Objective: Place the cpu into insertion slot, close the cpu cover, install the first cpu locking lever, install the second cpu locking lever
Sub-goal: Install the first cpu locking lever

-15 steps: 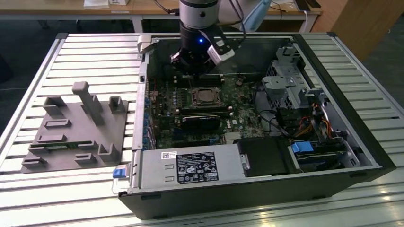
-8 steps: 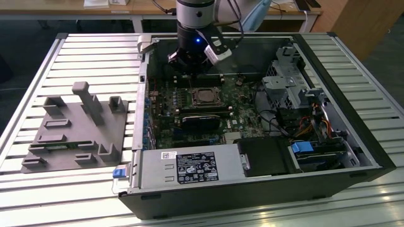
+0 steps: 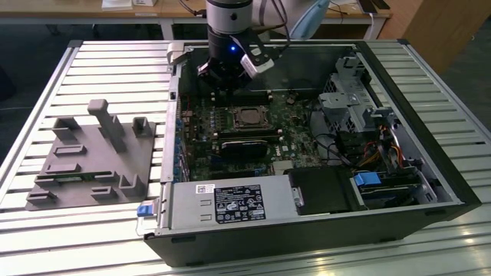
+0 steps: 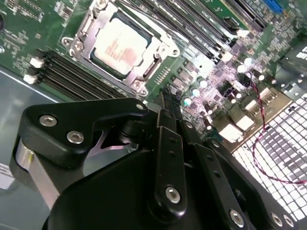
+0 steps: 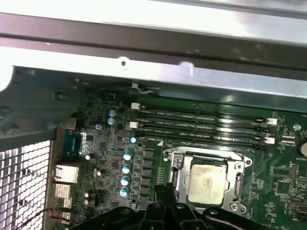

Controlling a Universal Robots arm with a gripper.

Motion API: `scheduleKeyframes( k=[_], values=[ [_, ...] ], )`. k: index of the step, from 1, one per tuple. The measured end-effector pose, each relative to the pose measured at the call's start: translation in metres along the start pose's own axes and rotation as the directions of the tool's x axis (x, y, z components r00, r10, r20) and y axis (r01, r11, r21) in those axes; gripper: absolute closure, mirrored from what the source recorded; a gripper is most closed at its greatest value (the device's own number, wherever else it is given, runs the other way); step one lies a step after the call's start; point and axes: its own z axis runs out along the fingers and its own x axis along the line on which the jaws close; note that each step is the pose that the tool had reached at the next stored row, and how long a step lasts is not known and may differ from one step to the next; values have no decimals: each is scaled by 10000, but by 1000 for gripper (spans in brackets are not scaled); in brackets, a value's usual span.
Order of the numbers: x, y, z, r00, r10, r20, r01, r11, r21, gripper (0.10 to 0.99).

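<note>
My tool (image 4: pixel 165 100) hangs inside the open computer case (image 3: pixel 322 241). Its tips are drawn narrow together with nothing between them, just above the green board (image 4: pixel 29 28). Just beyond the tips, close but apart from them, lies the chip (image 4: pixel 120 48). It sits flat in its slot (image 5: pixel 173 160) with its pale metal face up. The cover (image 4: pixel 158 51) lies down around the chip, and the face shows through the cut-out in both wrist views. Long black memory slots (image 5: pixel 201 125) run alongside the slot on the side away from my tool. In the exterior view my tool is over the far part of the case, and the chip is a little nearer the camera than the tool. Further out, toward the exterior view's left, a grey tray (image 3: pixel 92 155) with upright posts rests on the slatted counter (image 3: pixel 115 57), apart from the case.
</note>
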Motion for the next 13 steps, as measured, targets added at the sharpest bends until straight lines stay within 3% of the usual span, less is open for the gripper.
scheduleKeyframes(
  k=[13],
  values=[
    [105, 101, 2, 10000, 0, 0, 0, 10000, 0, 980]
  ],
)
